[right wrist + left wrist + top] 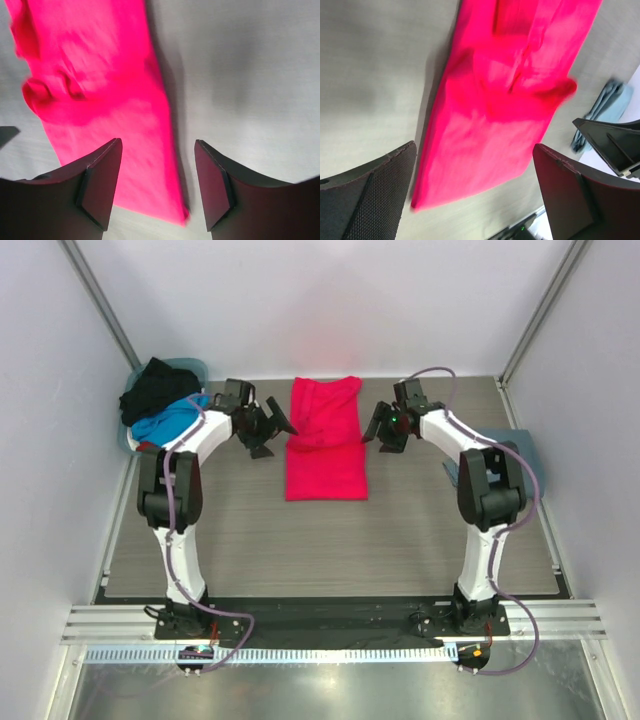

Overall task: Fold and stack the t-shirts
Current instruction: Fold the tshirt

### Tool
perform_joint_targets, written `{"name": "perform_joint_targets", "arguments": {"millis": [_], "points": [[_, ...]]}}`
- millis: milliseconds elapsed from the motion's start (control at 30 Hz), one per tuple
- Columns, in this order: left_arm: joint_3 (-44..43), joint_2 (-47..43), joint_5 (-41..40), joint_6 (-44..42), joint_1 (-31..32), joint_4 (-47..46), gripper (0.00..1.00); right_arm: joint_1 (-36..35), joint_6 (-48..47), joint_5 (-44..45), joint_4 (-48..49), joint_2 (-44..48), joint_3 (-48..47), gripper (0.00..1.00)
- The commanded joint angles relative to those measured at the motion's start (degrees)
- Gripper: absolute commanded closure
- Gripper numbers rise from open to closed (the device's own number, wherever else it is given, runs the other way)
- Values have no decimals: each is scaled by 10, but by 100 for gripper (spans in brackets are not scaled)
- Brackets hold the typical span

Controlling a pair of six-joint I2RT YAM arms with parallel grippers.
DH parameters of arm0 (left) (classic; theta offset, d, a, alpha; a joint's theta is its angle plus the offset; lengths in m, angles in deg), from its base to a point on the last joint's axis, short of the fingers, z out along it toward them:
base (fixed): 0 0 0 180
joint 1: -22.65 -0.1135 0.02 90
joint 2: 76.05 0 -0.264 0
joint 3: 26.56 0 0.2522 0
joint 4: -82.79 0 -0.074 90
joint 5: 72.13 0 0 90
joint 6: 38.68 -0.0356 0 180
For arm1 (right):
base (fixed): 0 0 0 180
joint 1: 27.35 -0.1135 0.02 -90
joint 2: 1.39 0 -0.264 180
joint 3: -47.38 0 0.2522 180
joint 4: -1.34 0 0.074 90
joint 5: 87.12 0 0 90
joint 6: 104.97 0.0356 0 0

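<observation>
Down at the near edge, both arms rise off the grey wood-grain table (250,540). Out in the middle lies the red-pink shirt (325,445), soft and rumpled, folded to a long narrow rectangle with a puckered ridge across its middle. The left gripper (278,438) hangs just beside its left edge, matt black fingers spread wide, nothing between them. The right gripper (380,438) mirrors it on the other side, gaping and empty too. At the right edge a grey-blue shirt (525,445) shows partly behind the arm. In the far-left corner, a black shirt (155,388) is heaped over a blue shirt (165,425) in a teal tub (195,367).
</observation>
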Motion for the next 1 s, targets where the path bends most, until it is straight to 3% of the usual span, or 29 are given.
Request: {"name": "perform_joint_targets", "arguments": {"millis": [0, 167, 367, 533, 833, 967], "points": [[55, -98, 6, -28, -2, -6, 0, 0, -9, 11, 38, 120, 84, 35], [233, -205, 17, -17, 17, -40, 13, 0, 20, -53, 94, 212, 271, 50], [371, -269, 19, 30, 47, -113, 21, -3, 48, -100, 155, 283, 395, 49], [396, -266, 17, 36, 60, -133, 29, -15, 59, -115, 173, 271, 422, 48], [395, -217, 24, 46, 61, -164, 42, -19, 85, -128, 224, 203, 416, 56], [392, -204, 21, 48, 61, -172, 42, -22, 88, -122, 228, 179, 406, 57]]}}
